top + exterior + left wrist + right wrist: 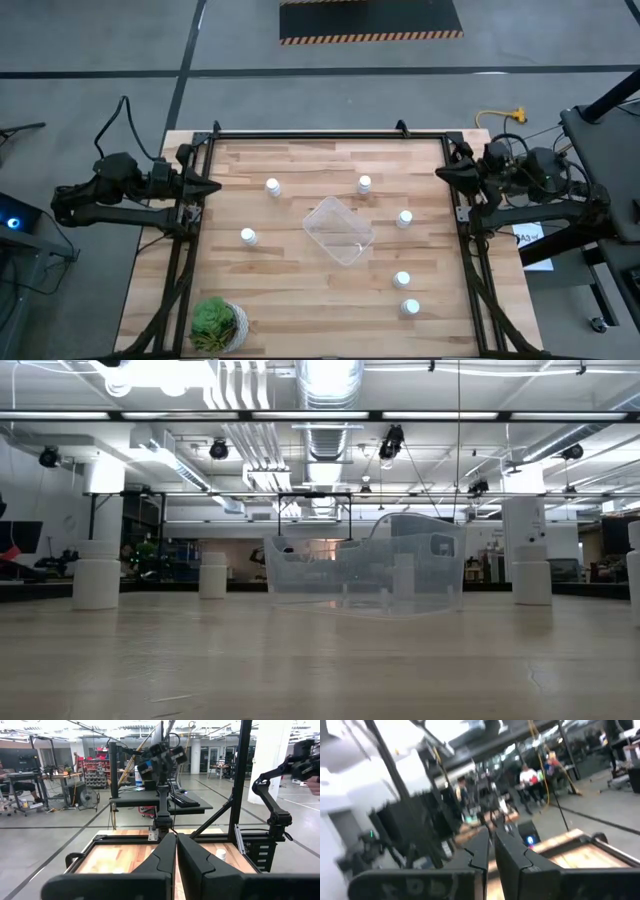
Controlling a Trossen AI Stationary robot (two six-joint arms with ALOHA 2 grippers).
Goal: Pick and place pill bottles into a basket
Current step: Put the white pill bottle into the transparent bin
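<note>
The clear basket (339,229) stands near the table's middle; it also shows in the low view (365,576). Six white pill bottles stand upright on the table around it: two at far (273,186) (364,184), one to the left (248,237), and three to the right (404,218) (401,280) (410,307). None lies in the basket. My left gripper (214,186) is shut and empty above the table's left edge. My right gripper (441,173) is shut and empty above the table's right edge.
A green potted plant (217,323) stands at the table's near left corner. A black frame (330,134) runs along the table's far edge and sides. People show in the room beyond the table in the right wrist view (527,777).
</note>
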